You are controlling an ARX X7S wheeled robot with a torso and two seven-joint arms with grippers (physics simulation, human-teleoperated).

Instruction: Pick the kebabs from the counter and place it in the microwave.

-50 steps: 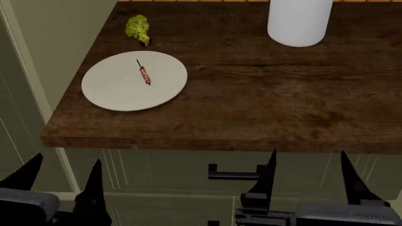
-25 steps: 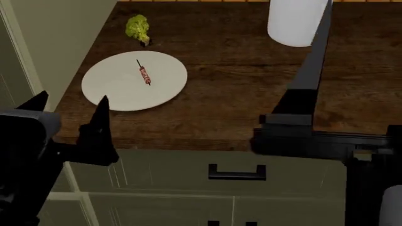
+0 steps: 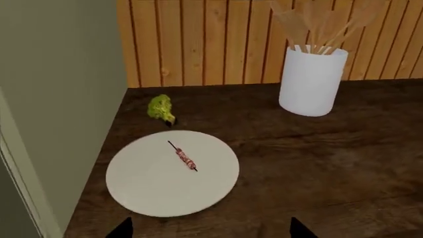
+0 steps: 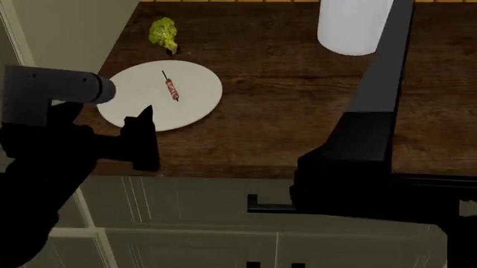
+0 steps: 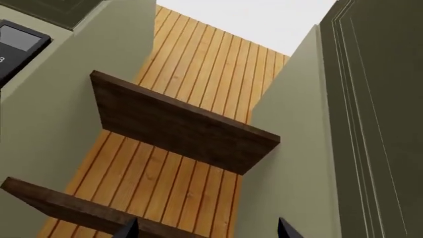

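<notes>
The kebabs [image 4: 171,87], a thin dark skewer with red-pink chunks, lie on a white plate [image 4: 134,106] at the left end of the dark wood counter [image 4: 298,111]. In the left wrist view the kebabs [image 3: 184,157] lie mid-plate [image 3: 152,188], ahead of my left gripper [image 3: 208,232], which is open and empty above the counter's front edge. One of its fingers [image 4: 142,131] overlaps the plate's near rim. My right gripper [image 5: 206,230] is open and empty, raised and pointing up at wall shelves; one finger [image 4: 391,56] crosses the head view.
A green broccoli floret [image 4: 164,32] lies behind the plate. A white utensil holder [image 3: 310,82] with wooden tools stands at the back. A cabinet wall [image 3: 59,99] borders the counter's left. A dark appliance corner [image 5: 20,39] and wooden shelves [image 5: 178,124] are above.
Both arms have risen from below the counter's edge. The left gripper now reaches the plate's near rim. The right arm has swung up and points at the shelves.
</notes>
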